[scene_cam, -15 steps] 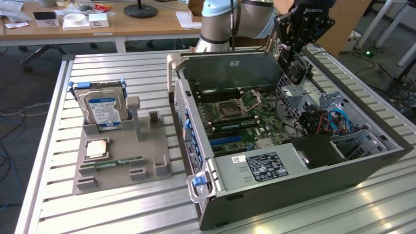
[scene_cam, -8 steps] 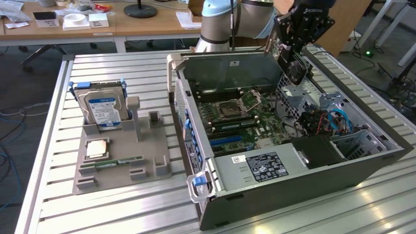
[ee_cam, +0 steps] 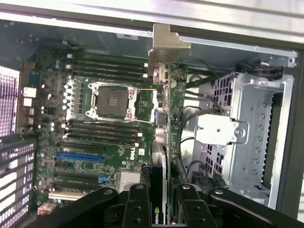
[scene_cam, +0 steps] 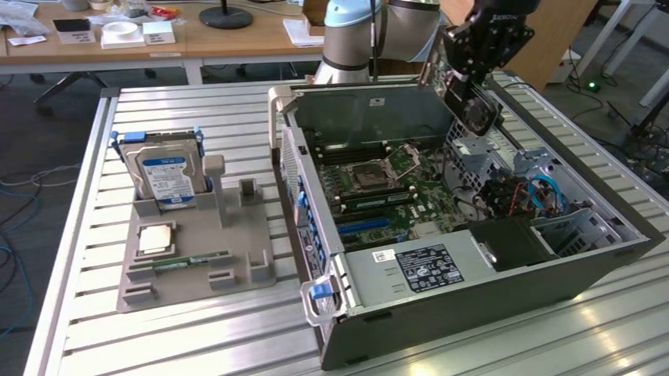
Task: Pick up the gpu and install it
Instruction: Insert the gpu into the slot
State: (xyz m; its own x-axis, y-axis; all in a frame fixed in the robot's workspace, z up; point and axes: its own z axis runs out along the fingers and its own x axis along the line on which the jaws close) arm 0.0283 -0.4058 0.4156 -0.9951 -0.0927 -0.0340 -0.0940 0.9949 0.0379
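Note:
My gripper (scene_cam: 468,77) hangs over the far right part of the open computer case (scene_cam: 366,113) in the exterior view, shut on the gpu (scene_cam: 474,106). The gpu is a dark card with a round fan, held on edge above the case's interior. In the wrist view the gpu (ee_cam: 164,114) runs edge-on away from my gripper (ee_cam: 161,211), its metal bracket (ee_cam: 168,45) at the far end. Black fingers (ee_cam: 137,204) press it from both sides. Below it lies the green motherboard (ee_cam: 95,142) with its bare processor socket (ee_cam: 114,99) and blue slot (ee_cam: 78,156).
A grey parts holder (scene_cam: 246,270) on the slatted metal table (scene_cam: 209,345) carries a silver hard drive (scene_cam: 168,176), a processor chip (scene_cam: 157,239) and a green memory stick (scene_cam: 193,260). Inside the case are a drive cage (ee_cam: 256,128), cables (scene_cam: 538,196) and a power supply (scene_cam: 418,270).

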